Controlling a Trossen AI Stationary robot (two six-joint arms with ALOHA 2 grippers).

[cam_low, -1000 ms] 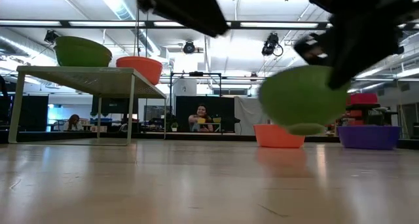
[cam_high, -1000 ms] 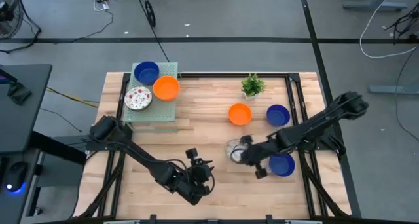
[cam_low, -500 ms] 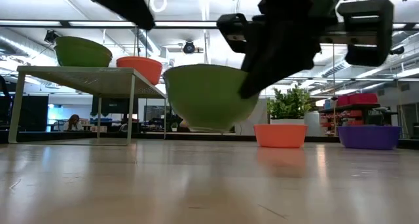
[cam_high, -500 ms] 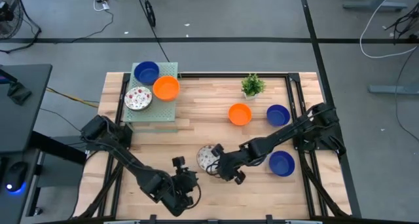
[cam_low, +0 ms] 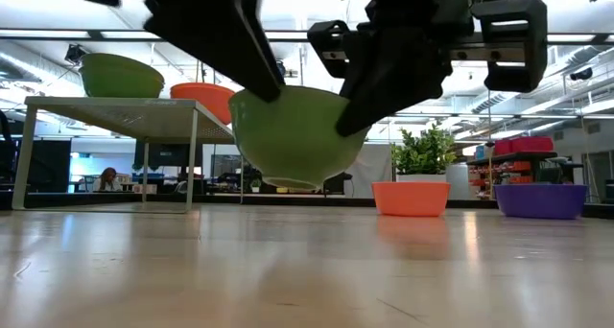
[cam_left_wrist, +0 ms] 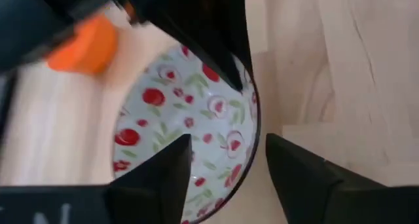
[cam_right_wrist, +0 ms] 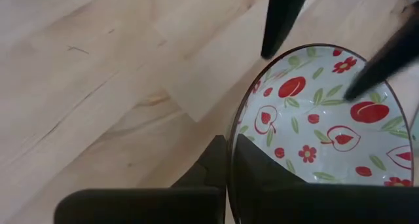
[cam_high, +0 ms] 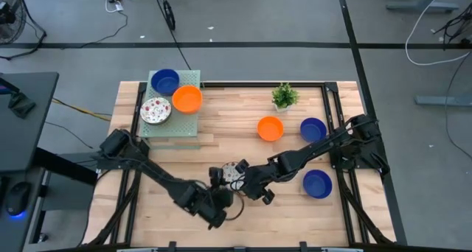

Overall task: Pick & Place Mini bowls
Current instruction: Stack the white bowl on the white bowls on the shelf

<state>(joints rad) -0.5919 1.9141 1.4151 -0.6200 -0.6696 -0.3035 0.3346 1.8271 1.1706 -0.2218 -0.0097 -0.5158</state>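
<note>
Mid-air handoff: right gripper (cam_high: 248, 183) is clamped on the rim of the red-patterned white bowl (cam_high: 234, 172), holding it above the table (cam_high: 243, 119) near the front centre. Left gripper (cam_high: 219, 180) straddles the opposite rim, fingers (cam_left_wrist: 163, 178) spread apart, not yet closed on it.

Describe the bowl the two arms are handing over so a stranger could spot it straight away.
Look at the wooden table, near its front edge, where the two dark arms meet. Between them, lifted off the wood, is the patterned bowl, its rim pinched by the right tool. It is the only bowl in the air.
</note>
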